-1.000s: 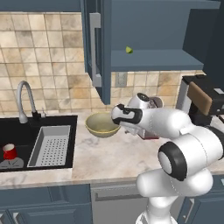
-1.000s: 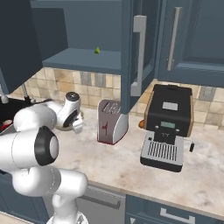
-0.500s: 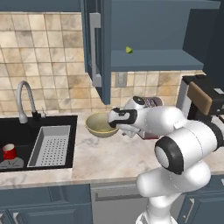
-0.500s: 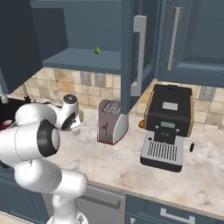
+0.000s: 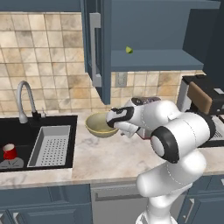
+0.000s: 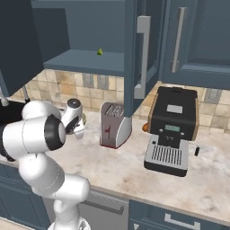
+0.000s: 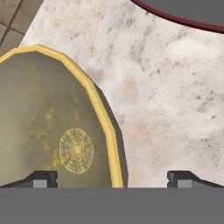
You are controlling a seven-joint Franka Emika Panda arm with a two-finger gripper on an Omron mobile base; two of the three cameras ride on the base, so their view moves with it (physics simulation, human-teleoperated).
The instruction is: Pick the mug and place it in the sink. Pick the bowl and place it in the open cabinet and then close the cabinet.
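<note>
Hand view looks straight down on the bowl (image 7: 52, 127), whose yellow rim runs between the two dark fingertips (image 7: 43, 178); one tip stands over the bowl's speckled inside, the other over bare marble counter (image 7: 166, 96) outside the rim. The gripper (image 7: 113, 179) is spread wide, its jaws straddling the rim, and nothing is held. Whether the tips touch the bowl cannot be told.

From the left base view, the bowl (image 5: 101, 125) sits on the counter (image 5: 105, 157) just beside the sink (image 5: 30, 142), on the toaster's side of it, and the gripper (image 5: 111, 122) hangs over the bowl's edge farthest from the sink. The toaster (image 5: 142, 103) stands behind the arm, mostly hidden by it. The mug (image 5: 9, 152) stands inside the sink, at the end far from the bowl, well apart from the gripper. A grey perforated tray (image 5: 50, 146) lies in the sink at the end nearest the bowl, and the chrome faucet (image 5: 24, 98) curves over the sink's back edge.

Above the bowl the cabinet (image 5: 157, 61) stands open, its door (image 5: 98, 48) swung out edge-on over the counter. A small green thing (image 5: 129, 50) lies on the cabinet's shelf.

In the right base view, the toaster (image 6: 114, 125) stands between the arm and a black coffee machine (image 6: 173, 128).
</note>
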